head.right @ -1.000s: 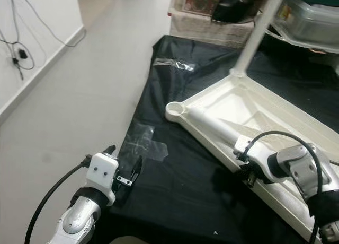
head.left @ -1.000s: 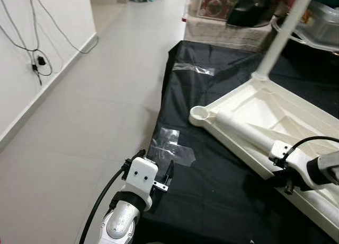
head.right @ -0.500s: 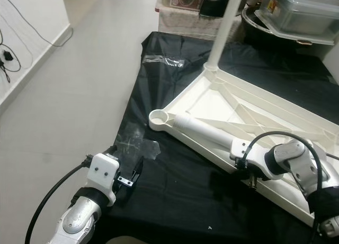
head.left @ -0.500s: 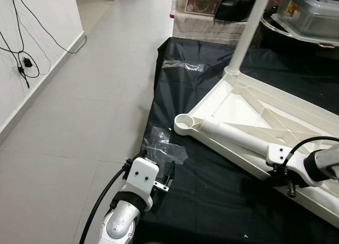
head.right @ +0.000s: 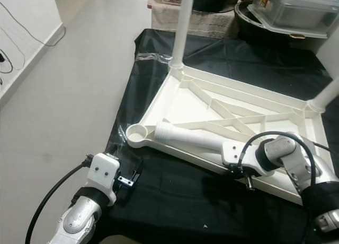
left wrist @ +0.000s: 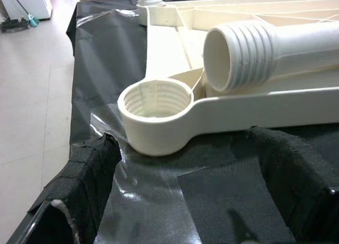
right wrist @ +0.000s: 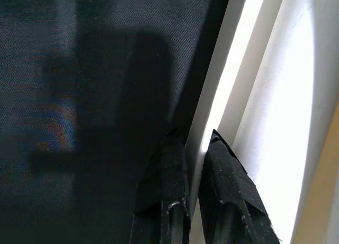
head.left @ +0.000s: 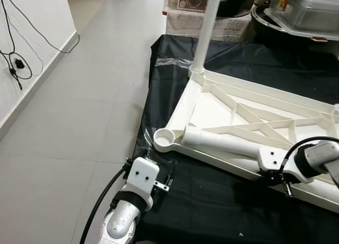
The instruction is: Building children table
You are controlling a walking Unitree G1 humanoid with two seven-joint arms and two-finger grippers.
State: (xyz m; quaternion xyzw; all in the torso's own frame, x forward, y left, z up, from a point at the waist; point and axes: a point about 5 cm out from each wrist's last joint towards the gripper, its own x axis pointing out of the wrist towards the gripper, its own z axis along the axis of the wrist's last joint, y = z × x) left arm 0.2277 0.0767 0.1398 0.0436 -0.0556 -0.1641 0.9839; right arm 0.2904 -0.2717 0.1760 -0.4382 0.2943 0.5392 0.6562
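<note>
Right gripper (right wrist: pixel 193 148) fingers clamped on tabletop (head.right: pixel 185 103) rim (upside down, on black sheet (head.right: pixel 175 201)). Left gripper (left wrist: pixel 185 201) fingers apart, near threaded socket (left wrist: pixel 155 101); loose leg (head.right: pixel 193 137) beside it.

The right gripper's (right wrist: pixel 194 148) two black fingers (right wrist: pixel 165 180) pinch the thin cream table rim (right wrist: pixel 220 95), one on either side, over black sheeting (right wrist: pixel 95 85).
</note>
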